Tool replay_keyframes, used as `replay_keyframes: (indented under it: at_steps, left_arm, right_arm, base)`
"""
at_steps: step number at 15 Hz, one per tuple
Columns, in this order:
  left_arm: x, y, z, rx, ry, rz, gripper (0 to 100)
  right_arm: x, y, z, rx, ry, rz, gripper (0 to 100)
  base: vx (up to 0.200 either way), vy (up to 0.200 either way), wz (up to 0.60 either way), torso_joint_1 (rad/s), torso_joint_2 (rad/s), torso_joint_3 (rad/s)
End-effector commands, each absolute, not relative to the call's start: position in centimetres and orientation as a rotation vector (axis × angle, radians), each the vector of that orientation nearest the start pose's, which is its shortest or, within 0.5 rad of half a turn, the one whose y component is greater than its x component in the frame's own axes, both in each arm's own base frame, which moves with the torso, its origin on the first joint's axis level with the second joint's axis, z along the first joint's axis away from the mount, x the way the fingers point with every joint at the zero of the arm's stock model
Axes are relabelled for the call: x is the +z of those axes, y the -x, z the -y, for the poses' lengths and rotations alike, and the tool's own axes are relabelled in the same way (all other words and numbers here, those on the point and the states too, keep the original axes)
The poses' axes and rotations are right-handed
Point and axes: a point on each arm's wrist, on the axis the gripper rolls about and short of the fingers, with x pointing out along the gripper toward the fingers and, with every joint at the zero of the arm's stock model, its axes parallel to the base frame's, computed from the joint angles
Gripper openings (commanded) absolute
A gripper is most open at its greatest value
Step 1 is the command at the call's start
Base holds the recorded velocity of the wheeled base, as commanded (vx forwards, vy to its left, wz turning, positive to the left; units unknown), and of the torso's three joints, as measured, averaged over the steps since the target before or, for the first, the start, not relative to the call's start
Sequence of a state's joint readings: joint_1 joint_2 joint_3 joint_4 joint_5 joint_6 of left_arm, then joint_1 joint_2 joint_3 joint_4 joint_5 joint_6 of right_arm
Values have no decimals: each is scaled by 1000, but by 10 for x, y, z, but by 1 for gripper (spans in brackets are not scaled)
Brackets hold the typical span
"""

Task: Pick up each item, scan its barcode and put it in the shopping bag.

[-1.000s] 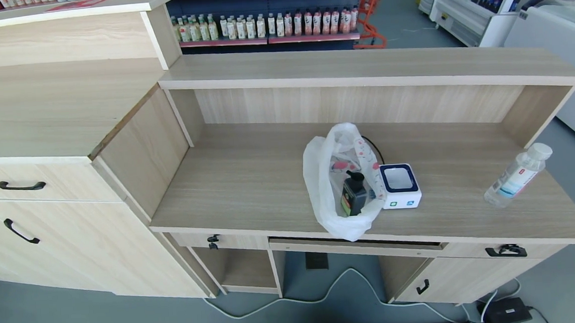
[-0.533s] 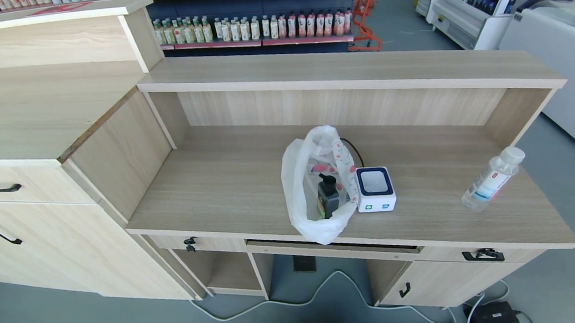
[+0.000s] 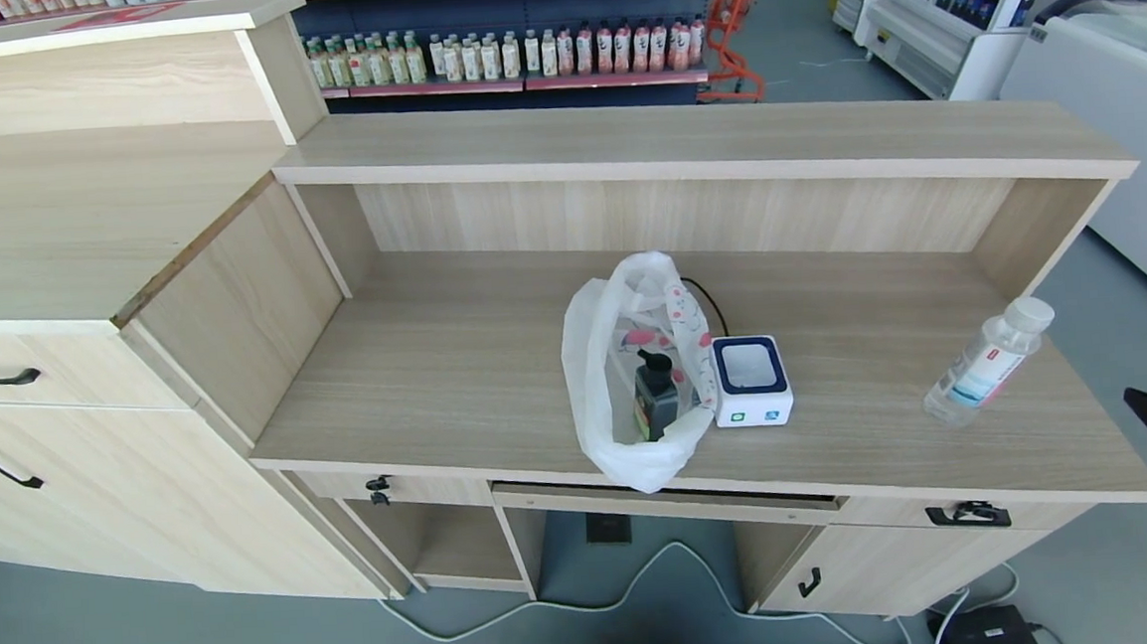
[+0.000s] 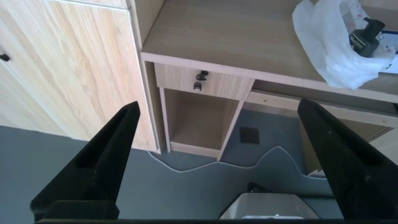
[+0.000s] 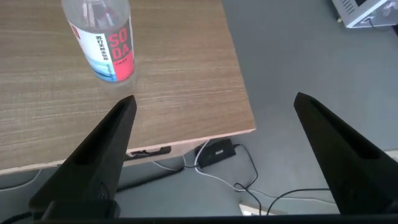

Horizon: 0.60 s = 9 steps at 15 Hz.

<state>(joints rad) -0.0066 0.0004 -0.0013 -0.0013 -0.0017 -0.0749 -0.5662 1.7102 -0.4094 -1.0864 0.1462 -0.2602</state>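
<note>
On the shop's wooden worktop [image 3: 457, 369] the water bottle [image 3: 986, 364] stands upright near the right end, handy to the right claw [image 5: 214, 102], spread wide and empty off that edge, while the left claw [image 4: 221, 109] hangs equally wide and empty and the shopping bag [image 3: 593, 390] gapes just beside the scanner [image 3: 752, 383].

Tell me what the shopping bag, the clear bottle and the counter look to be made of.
Shopping bag: thin plastic film, white, half see-through; it crumples and the dark pump bottle inside shows through.
Clear bottle: likely transparent plastic, glossy, with white cap and printed label.
Counter: matte wood-grain board, probably laminate rather than solid wood.
</note>
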Motion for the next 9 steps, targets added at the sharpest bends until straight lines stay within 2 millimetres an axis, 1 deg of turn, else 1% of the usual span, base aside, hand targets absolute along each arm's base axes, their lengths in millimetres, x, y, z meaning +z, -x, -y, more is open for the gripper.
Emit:
replay_keyframes:
  at_steps: [1, 3, 6, 7, 9]
  left_arm:
    - [76, 23, 0, -8, 75, 3, 100]
    - [76, 23, 0, -8, 75, 3, 100]
    - [76, 23, 0, -8, 75, 3, 100]
    - [76, 23, 0, -8, 75, 1, 100]
    - [76, 23, 0, -8, 75, 3, 100]
  right_arm:
    - [101, -245, 150, -376, 218, -260, 100]
    - [92, -259, 147, -349, 228, -222, 100]
    - [89, -276, 134, -285, 224, -208, 100]
    - [86, -281, 128, -264, 217, -209, 100]
    - [81, -286, 124, -245, 214, -220, 100]
  base:
    - [0, 0, 0, 0, 0, 0]
    - [0, 0, 0, 0, 0, 0]
    - [0, 0, 0, 0, 0, 0]
    - [0, 0, 0, 0, 0, 0]
    - [0, 0, 0, 0, 0, 0]
